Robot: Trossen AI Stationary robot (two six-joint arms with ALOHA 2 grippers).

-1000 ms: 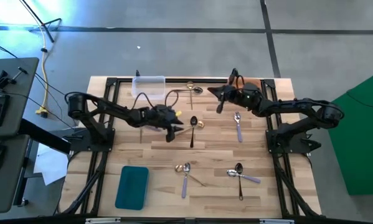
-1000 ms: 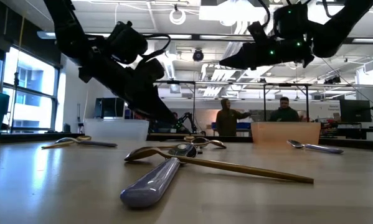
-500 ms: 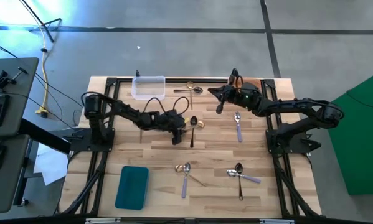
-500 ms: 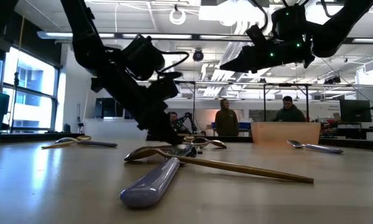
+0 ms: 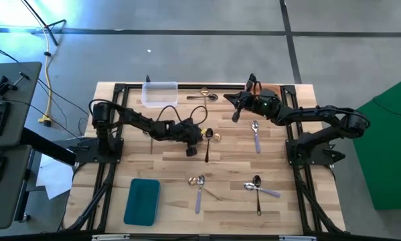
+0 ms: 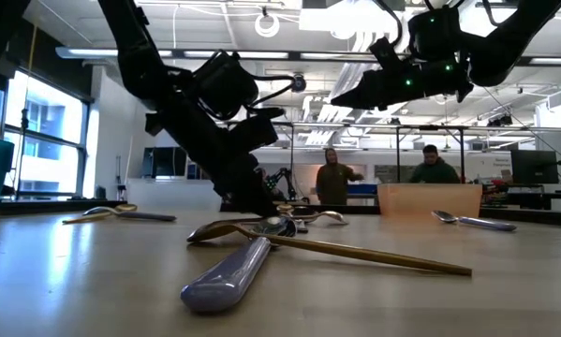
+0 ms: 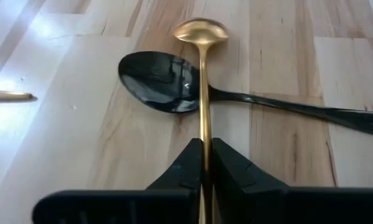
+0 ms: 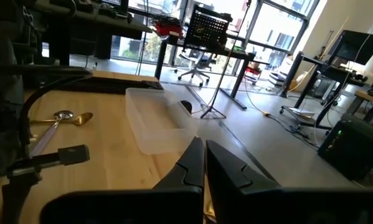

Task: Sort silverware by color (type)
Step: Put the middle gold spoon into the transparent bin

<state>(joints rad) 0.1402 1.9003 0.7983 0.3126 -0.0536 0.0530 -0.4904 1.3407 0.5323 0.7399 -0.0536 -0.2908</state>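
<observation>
Left wrist view shows it best: the left tool (image 7: 202,163) has closed its two dark fingers on the handle of the gold spoon (image 7: 202,30), whose bowl points straight ahead of the tool and lies beyond the black spoon's (image 7: 163,82) bowl. The black handle runs off to one side, just beyond the fingertips. From where I stand, the grip looks thin and near the handle's middle, so I judge the spoon could pivot or slip once lifted. Because the two spoons touch, raising the gold one may also drag or flip the black one across the wooden surface (image 7: 61,124).

Seen from above, the left tool (image 5: 191,143) sits mid-surface with those two spoons just ahead of it. The right tool (image 5: 235,114) hangs above the far side with fingers pressed together on nothing, a silver spoon with a lilac handle (image 5: 256,136) just beside it. Further pairs of spoons (image 5: 199,185) lie well behind the left tool, toward the near edge. The clear tray (image 5: 159,92) waits at the far edge and the teal tray (image 5: 142,201) at the near corner; a wrong drop would mix the finishes.
</observation>
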